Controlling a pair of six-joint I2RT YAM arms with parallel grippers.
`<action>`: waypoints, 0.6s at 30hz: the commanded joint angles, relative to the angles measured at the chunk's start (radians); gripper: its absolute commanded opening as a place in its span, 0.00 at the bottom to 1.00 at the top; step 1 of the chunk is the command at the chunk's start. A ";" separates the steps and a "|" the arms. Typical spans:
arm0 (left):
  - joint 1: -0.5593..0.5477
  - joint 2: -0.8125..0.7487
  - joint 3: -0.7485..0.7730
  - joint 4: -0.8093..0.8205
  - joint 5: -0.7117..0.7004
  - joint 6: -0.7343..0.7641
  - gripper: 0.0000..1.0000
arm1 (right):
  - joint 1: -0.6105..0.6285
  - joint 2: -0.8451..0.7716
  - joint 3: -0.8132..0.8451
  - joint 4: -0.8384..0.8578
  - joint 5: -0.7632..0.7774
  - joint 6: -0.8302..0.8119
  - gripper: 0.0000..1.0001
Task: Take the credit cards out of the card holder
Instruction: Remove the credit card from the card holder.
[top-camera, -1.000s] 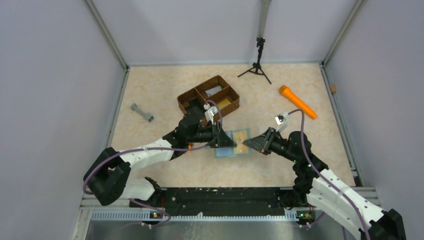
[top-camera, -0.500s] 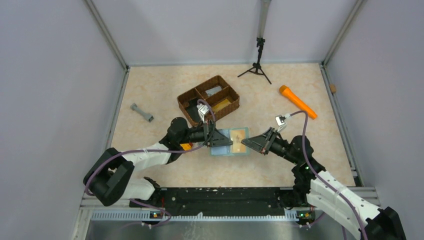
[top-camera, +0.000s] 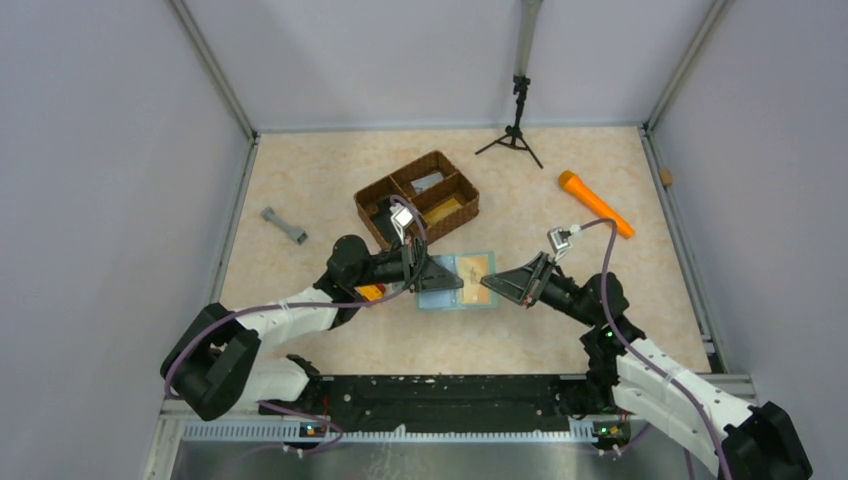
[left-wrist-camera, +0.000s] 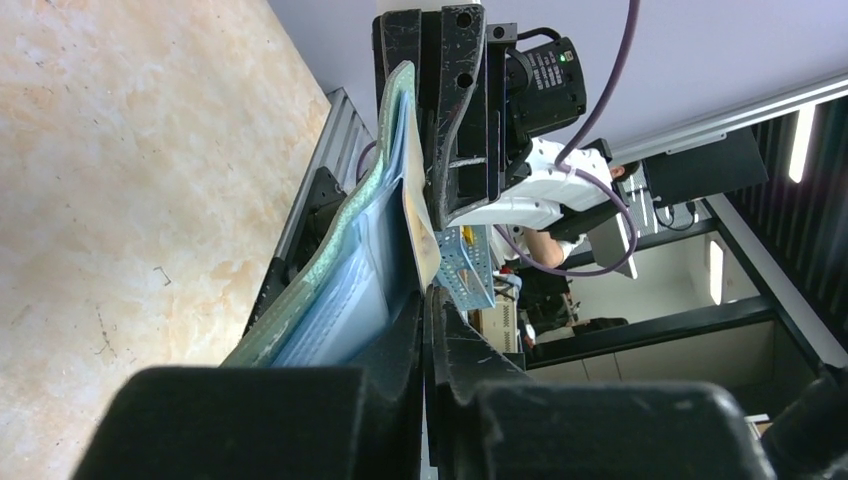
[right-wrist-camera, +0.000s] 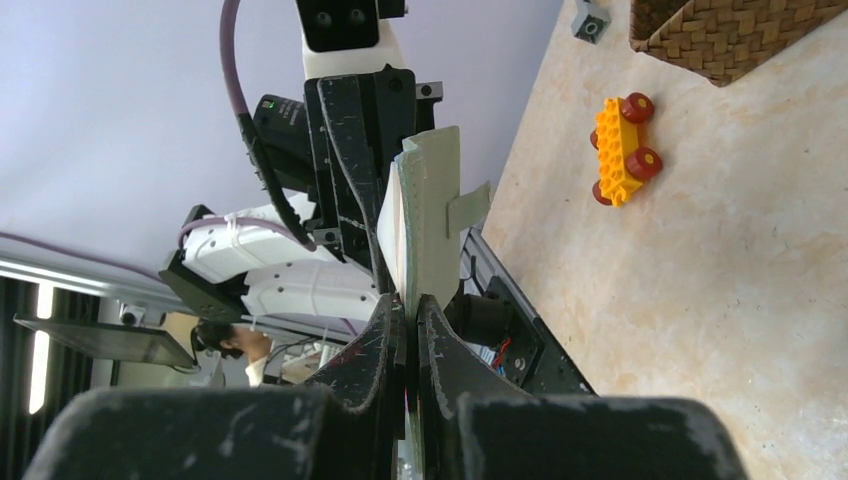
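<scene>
The card holder hangs open and face up above the table centre, held between both grippers. My right gripper is shut on its grey-green flap, just below the small tab. My left gripper faces it, shut on the edge of a thin pale card that stands out beside the blue-clear pockets. A yellowish card face shows in the holder's right half. A silvery grey card lies in the basket's back compartment. The left wrist view shows the right gripper beyond the holder.
A brown woven three-part basket stands behind the left gripper, with a black block and a yellowish piece in it. A yellow toy car lies under the left arm. An orange torch, a grey part and a small tripod lie further off.
Both grippers have moved up a little together, carrying the open holder between them. The right has stayed shut; the left has just closed.
</scene>
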 joint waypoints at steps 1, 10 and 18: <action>-0.009 -0.025 0.024 0.059 0.018 0.007 0.06 | -0.003 0.036 0.015 0.100 -0.067 0.008 0.00; -0.009 -0.005 0.035 0.093 0.032 -0.007 0.00 | -0.003 0.062 0.007 0.158 -0.093 0.028 0.00; 0.006 -0.051 0.003 0.035 0.015 0.034 0.00 | -0.003 -0.057 0.033 -0.027 -0.028 -0.052 0.13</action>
